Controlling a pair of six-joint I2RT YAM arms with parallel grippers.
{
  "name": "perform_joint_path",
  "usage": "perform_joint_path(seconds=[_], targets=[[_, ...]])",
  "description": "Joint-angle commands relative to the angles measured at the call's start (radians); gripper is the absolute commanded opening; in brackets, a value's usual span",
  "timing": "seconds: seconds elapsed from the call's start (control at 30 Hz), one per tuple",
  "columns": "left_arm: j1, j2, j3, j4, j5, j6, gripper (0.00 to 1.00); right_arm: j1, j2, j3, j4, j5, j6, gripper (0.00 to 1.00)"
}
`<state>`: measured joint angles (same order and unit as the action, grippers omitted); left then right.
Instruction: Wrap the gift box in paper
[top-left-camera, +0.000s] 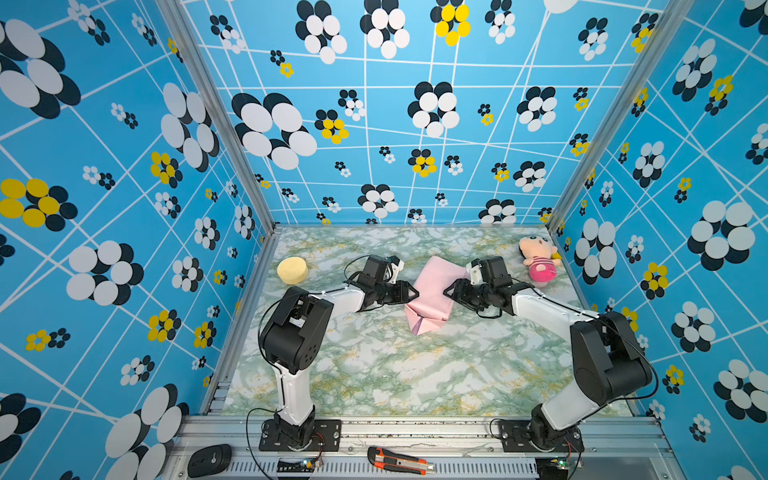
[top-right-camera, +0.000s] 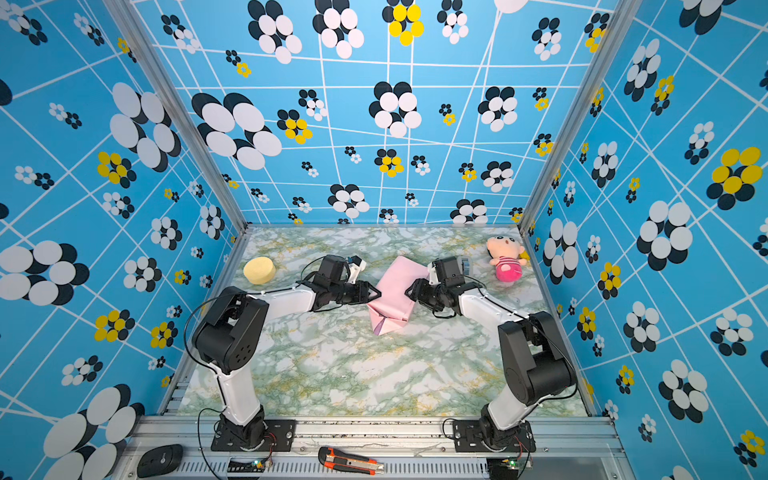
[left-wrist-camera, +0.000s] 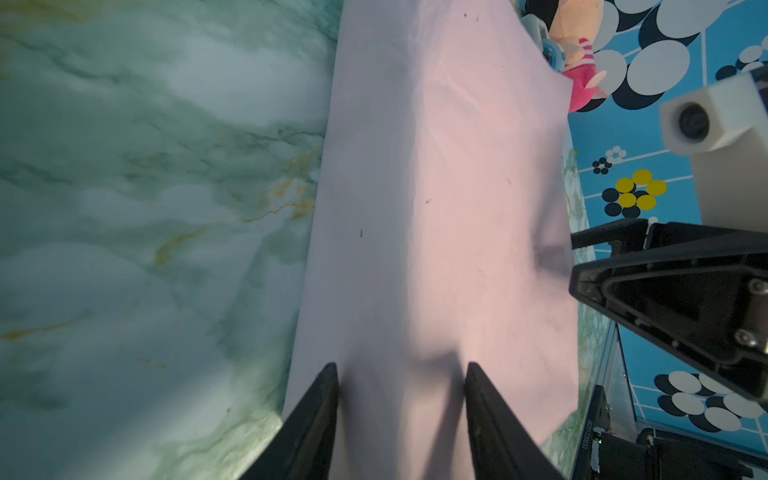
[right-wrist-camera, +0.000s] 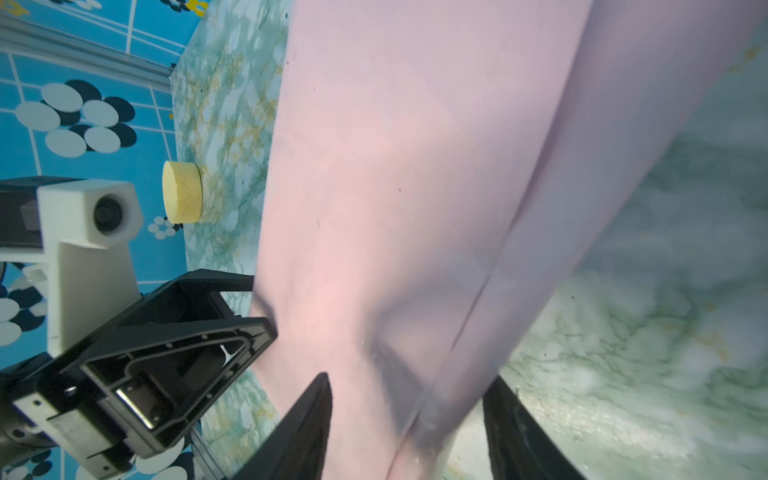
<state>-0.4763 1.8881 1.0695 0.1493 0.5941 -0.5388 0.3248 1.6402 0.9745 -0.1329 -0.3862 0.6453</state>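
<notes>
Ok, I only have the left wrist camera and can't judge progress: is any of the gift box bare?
Observer: In both top views only the paper shows, pink side out; no gift box surface is visible.
Operator: And its near end?
Observer: Folded in, with a creased triangular flap at the front.
Operator: Anything off to the far left?
Observer: A yellow sponge disc lies on the table, well apart from the paper.
</notes>
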Motion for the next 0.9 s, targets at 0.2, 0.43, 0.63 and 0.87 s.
perform_joint_path(seconds=[0.2,0.43,0.63,0.87], targets=[[-0.096,-0.120,-0.134,0.075,-0.001,-0.077,0.49,0.000,0.138,0.170,-0.110,-0.129,-0.176,0.37],[-0.202,-0.181,-0.258,0.166,-0.079,-0.137,0.51,0.006,0.304,0.327,-0.109,-0.267,-0.242,0.35],[-0.229,-0.315,-0.291,0.110,-0.132,-0.097,0.52,-0.005,0.333,0.437,-0.133,-0.246,-0.273,0.59],[-0.204,-0.461,-0.135,-0.236,-0.248,0.111,0.50,-0.111,0.048,0.232,-0.081,-0.145,-0.212,0.64]])
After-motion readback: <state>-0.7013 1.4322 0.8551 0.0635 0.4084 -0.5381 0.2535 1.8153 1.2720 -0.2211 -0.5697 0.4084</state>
